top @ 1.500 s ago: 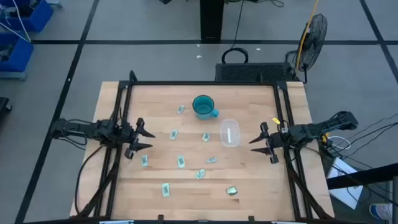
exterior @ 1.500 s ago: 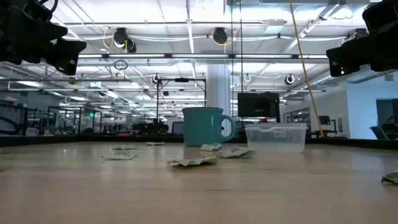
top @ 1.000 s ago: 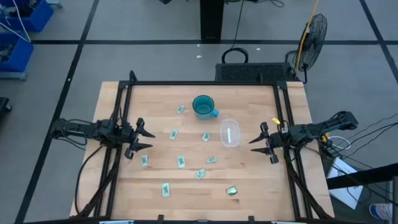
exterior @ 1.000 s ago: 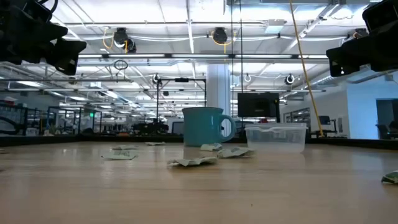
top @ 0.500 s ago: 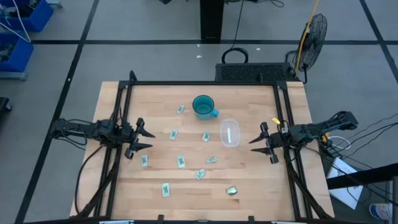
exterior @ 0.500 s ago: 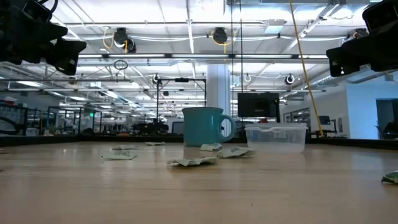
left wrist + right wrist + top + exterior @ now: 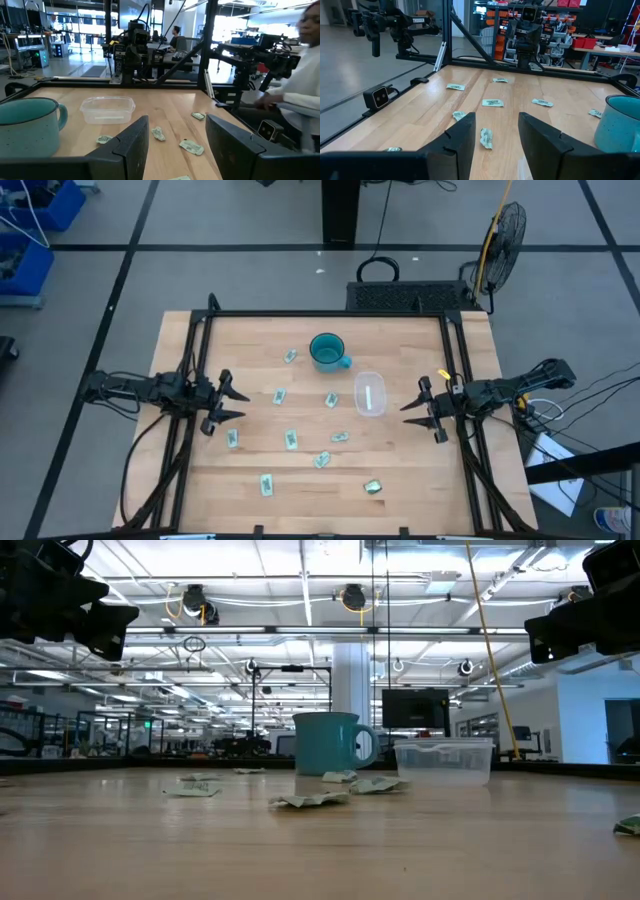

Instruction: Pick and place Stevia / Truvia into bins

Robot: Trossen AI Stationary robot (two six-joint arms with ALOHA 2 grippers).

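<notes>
left gripper (image 7: pixel 232 402) mid-left, jaws apart, empty, parked at table edge | right gripper (image 7: pixel 418 409) mid-right, likewise spread, empty | packets (image 7: pixel 291 440) scattered centre and lower | bin (image 7: pixel 370 393) right of centre below mug (image 7: pixel 327 351), no packet inside | nothing grasped yet

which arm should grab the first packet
Probably left: the left gripper hangs open beside two packets, the nearest packet just off it. The right gripper, also open, sits by the clear bin.
</notes>
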